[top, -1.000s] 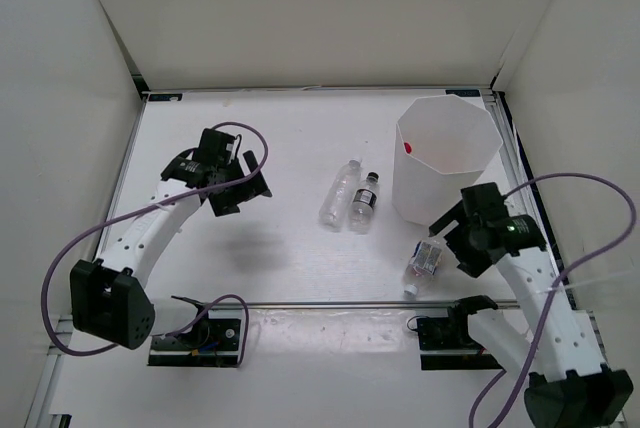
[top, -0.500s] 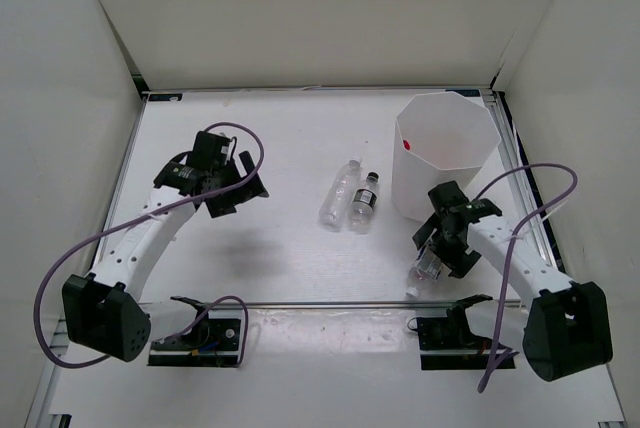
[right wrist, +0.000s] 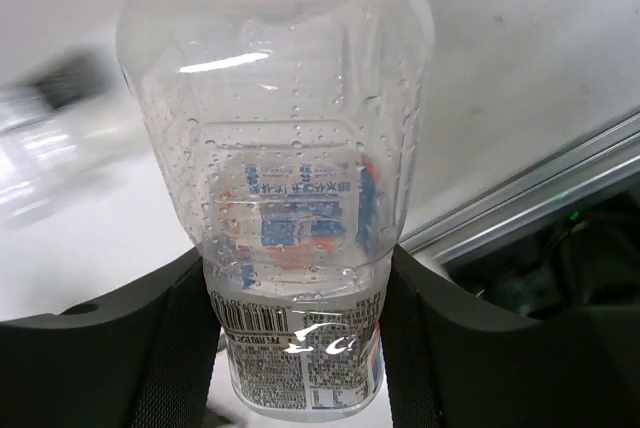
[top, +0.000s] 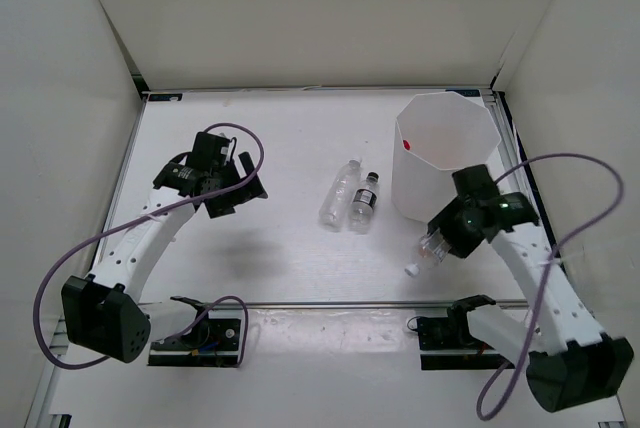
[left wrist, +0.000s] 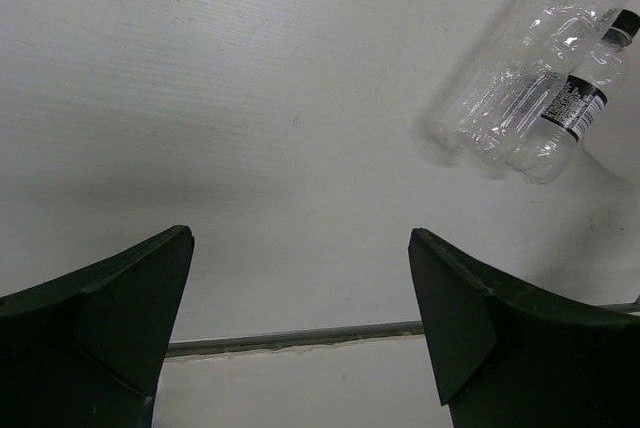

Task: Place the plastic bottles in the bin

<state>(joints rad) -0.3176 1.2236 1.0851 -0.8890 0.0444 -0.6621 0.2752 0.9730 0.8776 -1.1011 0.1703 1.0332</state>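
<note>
The two lying bottles (right wrist: 30, 183) are plainly visible.

A white counter (top: 290, 128) fills the middle of the top view. White walls (top: 300, 18) close it in at 9, 12 and 3 o'clock. A thin metal rail (top: 330, 304) crosses at 6 o'clock, running side to side along the near edge.
</note>
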